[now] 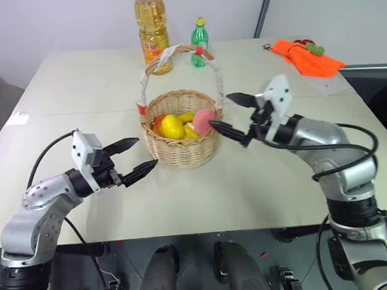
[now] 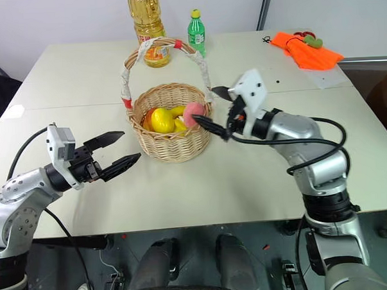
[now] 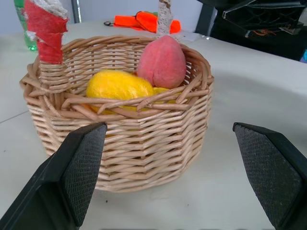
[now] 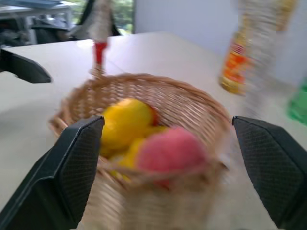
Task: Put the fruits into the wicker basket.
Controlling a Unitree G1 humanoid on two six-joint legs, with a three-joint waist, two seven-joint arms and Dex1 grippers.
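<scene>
On the pale counter point(image 1: 260, 193) stands one round tan wicker basket point(image 1: 181, 145) holding four toy fruits: a pink peach point(image 1: 206, 117), a yellow lemon point(image 1: 173, 126), an orange-yellow mango point(image 1: 159, 124) and a banana point(image 1: 187, 117). Behind stand one amber oil bottle point(image 1: 152, 32), one green bottle point(image 1: 199, 35) and an orange cloth point(image 1: 307, 56). Left gripper point(image 1: 135, 158) and right gripper point(image 1: 232, 115) flank the basket, both wide apart and empty.

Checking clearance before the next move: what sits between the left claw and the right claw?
The wicker basket, holding the fruits with the pink peach nearest the right claw. The left claw hangs open beside it, as the left eye view shows.
</scene>
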